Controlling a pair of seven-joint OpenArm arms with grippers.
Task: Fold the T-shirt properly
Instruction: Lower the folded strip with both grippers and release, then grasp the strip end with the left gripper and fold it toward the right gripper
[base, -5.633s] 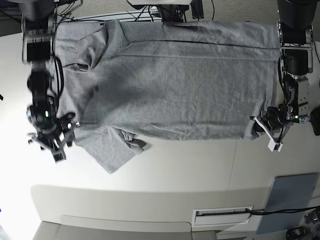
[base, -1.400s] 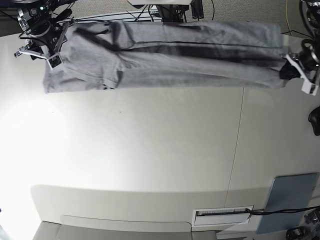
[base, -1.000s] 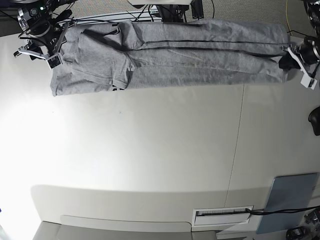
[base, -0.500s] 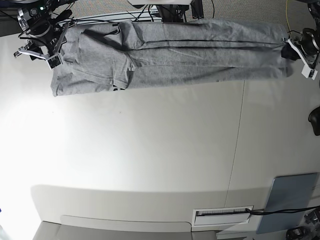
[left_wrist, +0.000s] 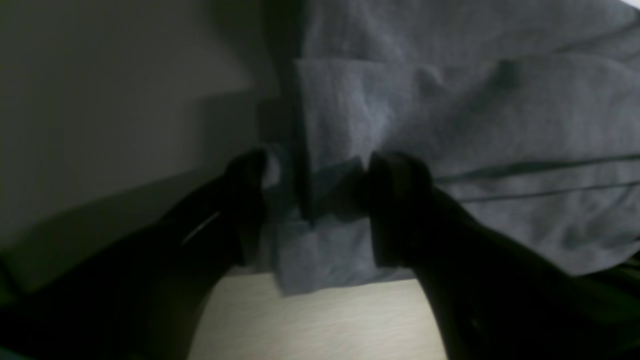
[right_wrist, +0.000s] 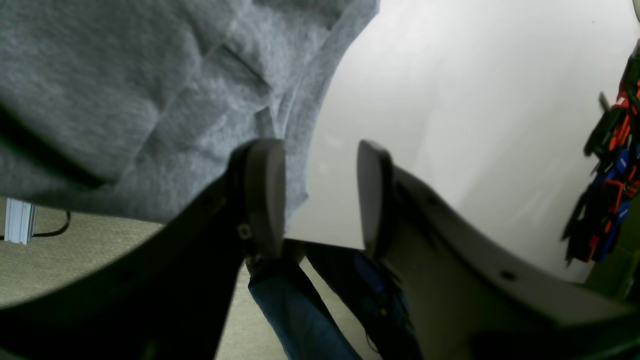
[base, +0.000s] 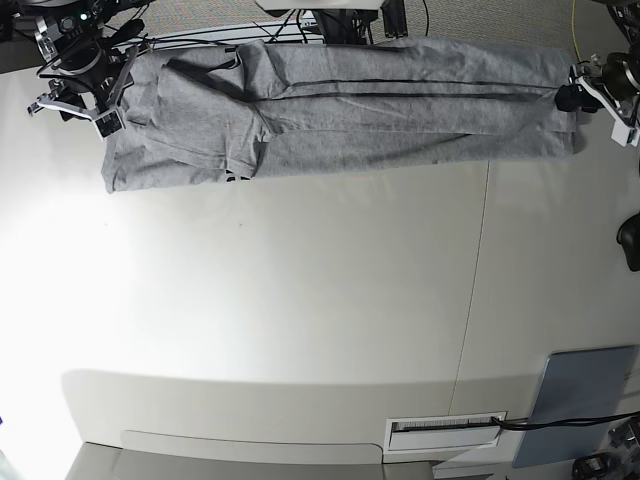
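Note:
The heather-grey T-shirt lies folded into a long narrow strip along the table's far edge, plain side up. My left gripper is at the strip's right end. In the left wrist view it is open, with the shirt's layered edge lying between the spread fingers. My right gripper is at the strip's left end, over the sleeve area. In the right wrist view it is open, with bare table in the gap and the shirt beside its left finger.
A flat grey-blue pad lies at the front right corner, with a white slotted strip beside it. Cables hang behind the far edge. A dark object sits at the right edge.
My left gripper has moved a long way toward the far right corner, and the shirt's right end now lies flat. The right arm has moved up and toward the far edge, and the rest of the shirt has been drawn into a strip there.

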